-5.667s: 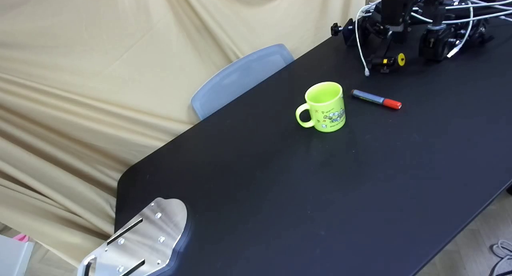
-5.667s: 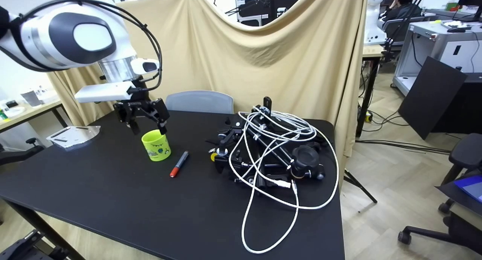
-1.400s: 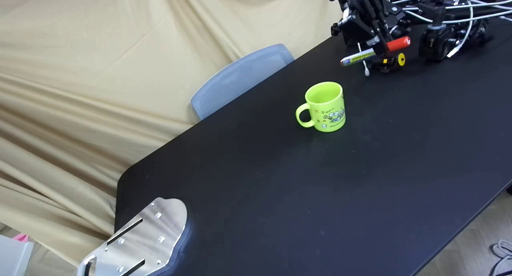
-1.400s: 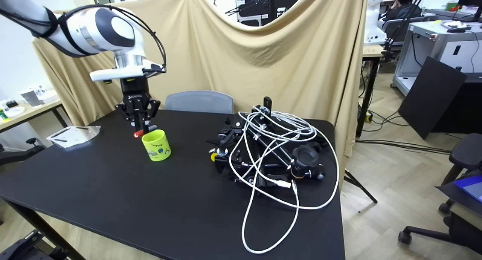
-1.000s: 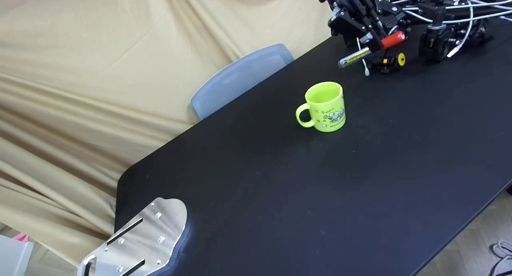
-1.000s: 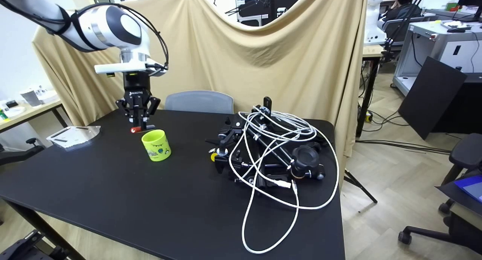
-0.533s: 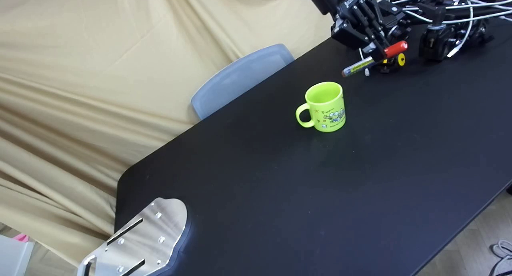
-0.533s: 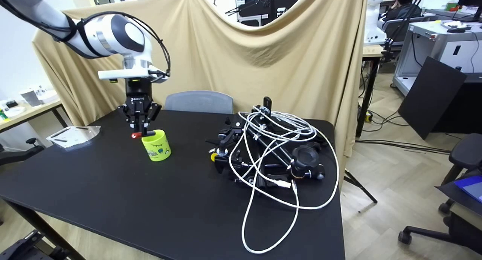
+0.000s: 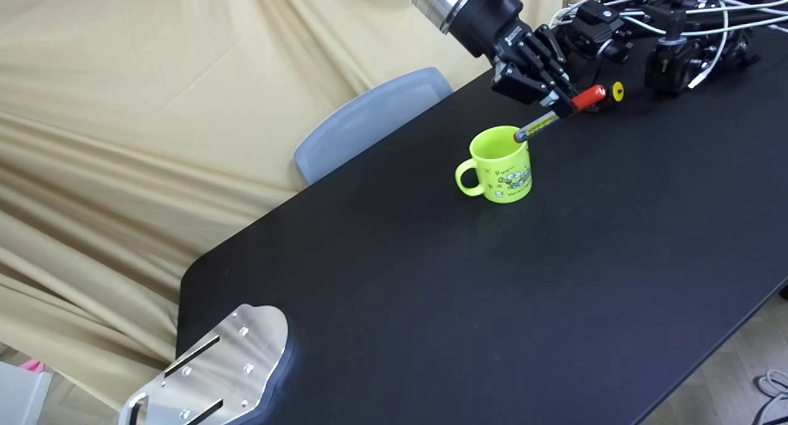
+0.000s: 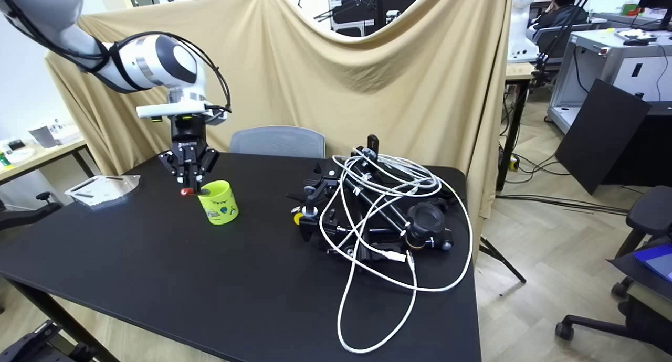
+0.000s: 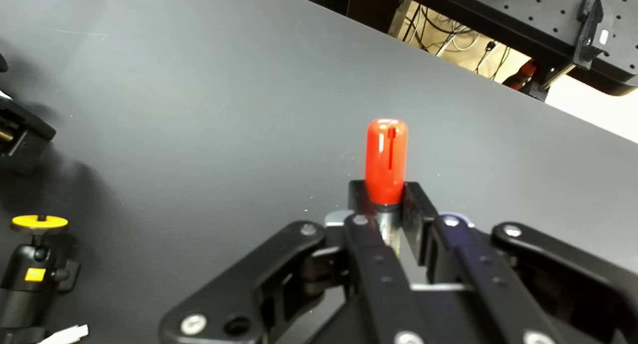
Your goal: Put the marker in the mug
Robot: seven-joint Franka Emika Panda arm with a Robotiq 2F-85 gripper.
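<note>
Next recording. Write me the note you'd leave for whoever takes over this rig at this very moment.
Hand: closed on the marker near its red end.
Marker: held off the table; its other end overlaps the mouth of the mug in an exterior view, but whether it is past the rim isn't clear.
Mug: upright on the table.
Done: grasp and lift.
Left: line the marker up over the mug, lower it in, let go.
</note>
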